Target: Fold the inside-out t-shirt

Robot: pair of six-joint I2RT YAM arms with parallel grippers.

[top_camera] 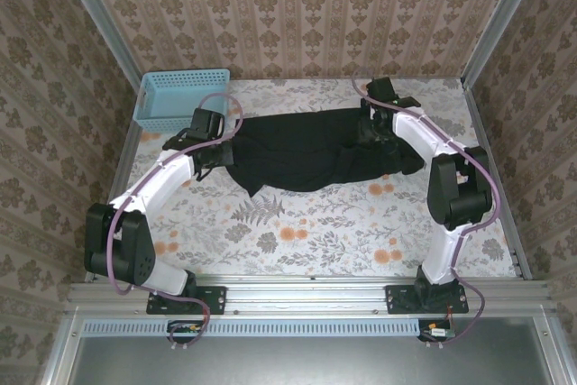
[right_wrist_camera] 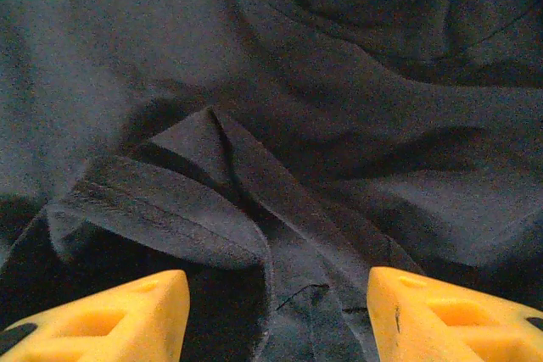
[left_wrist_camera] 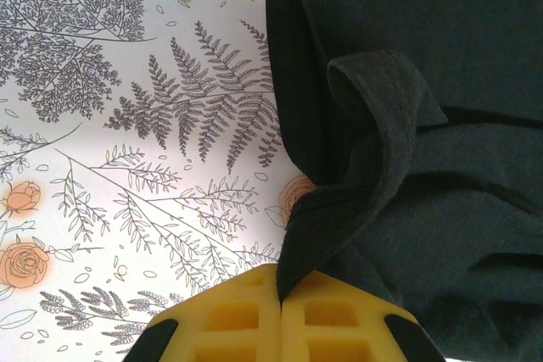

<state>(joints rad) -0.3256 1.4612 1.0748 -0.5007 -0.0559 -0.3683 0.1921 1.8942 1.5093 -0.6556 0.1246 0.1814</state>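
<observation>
So here's where we're at. The inside-out t-shirt [top_camera: 306, 155] is lying in a rumpled black heap across the far half of the flowery table [top_camera: 297, 241], stretched roughly from 9 to 3 o'clock and sitting toward 12 o'clock of the table's middle. It's well bunched, with loose folds along the near edge, and only its far strip lies fairly flat.

The left gripper [left_wrist_camera: 280, 290] is at the shirt's 9 o'clock edge. In the left wrist view its yellow pads [left_wrist_camera: 229, 320] are pressed tight together with a ridge of black fabric pinched between them, so it's clenched on the shirt. The cloth rises out of the pinch toward 12 o'clock and curls over into a thick hem-like fold. To the 9 o'clock side of that there's just bare fern-print tabletop.

The right gripper [right_wrist_camera: 280, 294] is over the shirt's 2 o'clock end. Its two yellow fingers [right_wrist_camera: 110, 311] stand well apart, one at 7 o'clock and one at 5 o'clock in the right wrist view, with a rolled fold of fabric lying between and beyond them. We read that as released. The fingertips look close to the cloth, but we honestly can't tell if they touch it.

The light blue basket [top_camera: 180, 96] sits in the table's 10 o'clock corner, near the shirt but apart from it.
</observation>
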